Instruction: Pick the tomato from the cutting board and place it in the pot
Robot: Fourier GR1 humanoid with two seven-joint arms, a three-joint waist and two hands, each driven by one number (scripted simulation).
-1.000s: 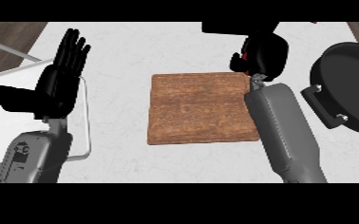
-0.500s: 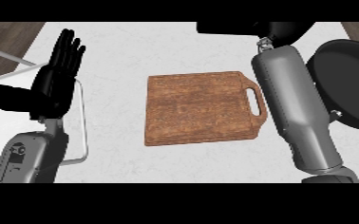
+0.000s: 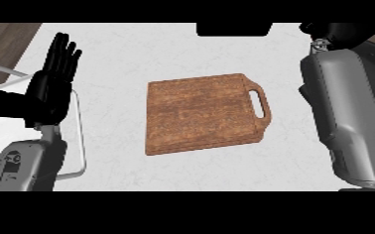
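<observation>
Overhead, cutting board (image 3: 201,113) lies bare; right hand (image 3: 338,32) top right.

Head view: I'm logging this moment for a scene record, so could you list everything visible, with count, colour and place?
Cutting board: one, brown wood with a handle slot at its right end, mid-counter; nothing on it.
Counter: one, white marbled, filling the view.
Dark object: one, black, top edge; cannot tell what it is.
Tomato: not visible.
Left hand: one, black, open and resting, fingers up, left side.
Right hand: one, black, top right corner above its grey forearm; mostly cut off.
</observation>
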